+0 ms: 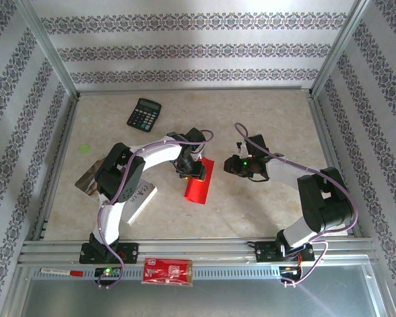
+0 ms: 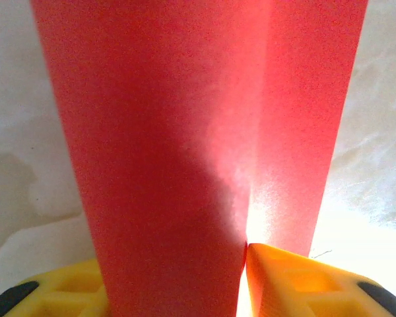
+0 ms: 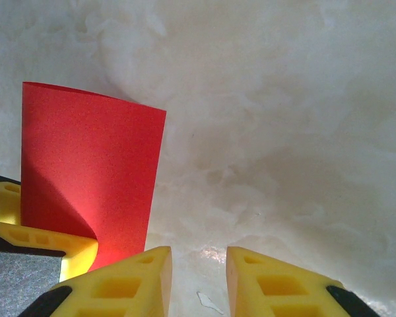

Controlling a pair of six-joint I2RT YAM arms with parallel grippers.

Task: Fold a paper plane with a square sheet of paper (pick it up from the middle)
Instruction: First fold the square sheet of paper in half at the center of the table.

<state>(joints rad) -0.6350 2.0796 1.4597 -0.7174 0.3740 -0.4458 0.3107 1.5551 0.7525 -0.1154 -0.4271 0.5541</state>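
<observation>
Top view: left gripper [image 1: 193, 170] sat over the far end of the red sheet of paper [image 1: 199, 187], mid-table [image 1: 277, 119]. The sheet was doubled into a narrow strip, no dart shape yet, so I'd call this an early fold. Right gripper [image 1: 234, 166] hung just beside it toward the right edge, clear of the paper, probably standing by to press a crease. Calculator [image 1: 144, 113] lay toward the far left corner and the booklet [image 1: 142, 198] near the left edge under the left arm, both well out of the way.

Left wrist: the strip [image 2: 185, 132] ran up out of the left gripper [image 2: 175, 277]. The tip of one of the yellow fingers [image 2: 297, 281] touched the paper at the crease line. Jaws stood apart with paper across the gap. Couldn't tell whether that was a pinch or a release.

Right wrist: right gripper [image 3: 198, 257] was partly spread with nothing between, bare table below. The sheet [image 3: 92, 172] lay to its left, one end curled up over a yellow finger [image 3: 46, 234] of the other arm, likely lifted there so the fold could be worked.
</observation>
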